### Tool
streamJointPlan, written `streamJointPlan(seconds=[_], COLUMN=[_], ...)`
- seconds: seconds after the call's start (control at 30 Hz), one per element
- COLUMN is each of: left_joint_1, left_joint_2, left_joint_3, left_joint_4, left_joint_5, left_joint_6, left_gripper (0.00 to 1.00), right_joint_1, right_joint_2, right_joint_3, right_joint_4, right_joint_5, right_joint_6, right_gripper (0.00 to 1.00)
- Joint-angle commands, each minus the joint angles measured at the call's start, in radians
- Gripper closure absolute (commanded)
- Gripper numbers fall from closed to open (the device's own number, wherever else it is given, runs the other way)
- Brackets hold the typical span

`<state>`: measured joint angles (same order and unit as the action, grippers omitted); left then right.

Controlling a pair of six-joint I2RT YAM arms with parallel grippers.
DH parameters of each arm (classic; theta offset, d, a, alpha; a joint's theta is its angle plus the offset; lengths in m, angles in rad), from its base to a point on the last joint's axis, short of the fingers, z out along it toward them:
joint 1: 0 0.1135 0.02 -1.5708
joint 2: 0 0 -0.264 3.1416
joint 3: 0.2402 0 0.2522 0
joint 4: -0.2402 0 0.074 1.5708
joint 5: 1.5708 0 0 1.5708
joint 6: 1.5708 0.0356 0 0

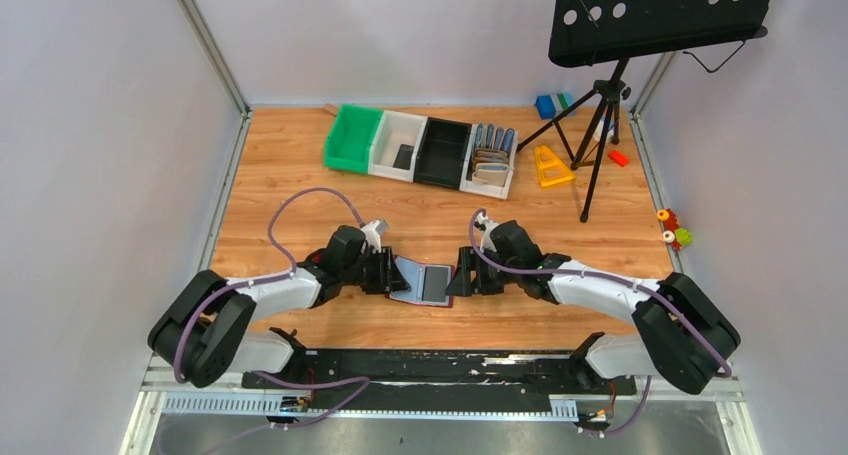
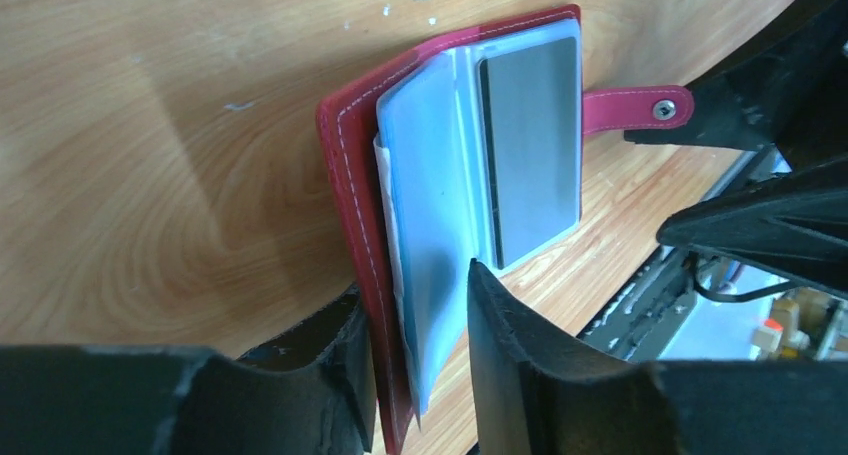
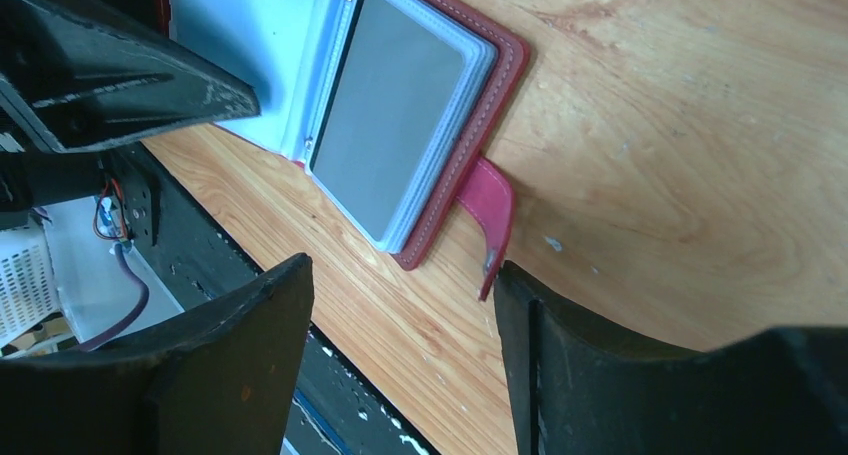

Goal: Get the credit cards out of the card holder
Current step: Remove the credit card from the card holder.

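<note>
Nearest edge: black mounting rail point(image 1: 440, 360) carrying both arm bases.

Left to right across the near half of the wooden table point(image 1: 300, 175):
- Left arm point(image 1: 270, 293) reaches in towards centre.
- Left gripper point(image 2: 415, 287): jaws apart, straddling the left cover of the card holder point(image 2: 350, 155) and the clear sleeves point(image 2: 425, 175). The sleeves fan loose between the fingers and are not pinched flat.
- Card holder lies open at table centre between the two grippers. Its maroon cover faces down and its left half is tilted up.
- One grey credit card point(image 2: 530, 145) is seated in the top sleeve of the right half, which lies flat. No other cards can be made out.
- Snap tab point(image 2: 630, 108) sticks out from the right edge, bent up off the wood.
- Right gripper point(image 3: 402, 270): jaws wide apart, nothing between them. It is just beside the tab, and its wrist view shows the tab touching one finger.
- Right arm point(image 1: 600, 285) reaches in from the right.

Far side, left to right:
- Green bin point(image 1: 352, 138).
- White bin point(image 1: 397, 145).
- Black bin point(image 1: 443, 152).
- White bin holding upright wallets point(image 1: 490, 160).
- Yellow triangle point(image 1: 549, 165).
- Music stand point(image 1: 600, 125).
</note>
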<state>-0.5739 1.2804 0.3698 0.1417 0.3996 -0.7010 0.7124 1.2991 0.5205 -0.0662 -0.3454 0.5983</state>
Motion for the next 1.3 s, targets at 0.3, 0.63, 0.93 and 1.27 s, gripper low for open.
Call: streamJointPlan(seconds=[0.3, 0.63, 0.93, 1.27], left_joint_1=[-0.014, 0.005, 0.004, 0.004], left_joint_2=[-0.006, -0.204, -0.262, -0.287], left_joint_3=[-0.044, -0.023, -0.038, 0.003], left_joint_4=[0.335, 0.39, 0.592, 0.486], left_joint_5=[0.058, 0.184, 0.268, 0.323], left_joint_6=[-0.123, -0.288, -0.485, -0.417], left_gripper=[1.0, 1.0, 1.0, 1.0], right_joint_1=[-0.001, -0.091, -0.109, -0.111], right_joint_2=[-0.136, -0.336, -0.389, -0.517], right_joint_3=[-0.126, -0.233, -0.308, -0.289], right_joint_4=[0.237, 0.388, 0.614, 0.646], right_joint_5=[0.012, -0.13, -0.154, -0.157], right_joint_6=[0.114, 0.234, 0.37, 0.37], right_gripper=[0.1, 0.0, 0.0, 0.43])
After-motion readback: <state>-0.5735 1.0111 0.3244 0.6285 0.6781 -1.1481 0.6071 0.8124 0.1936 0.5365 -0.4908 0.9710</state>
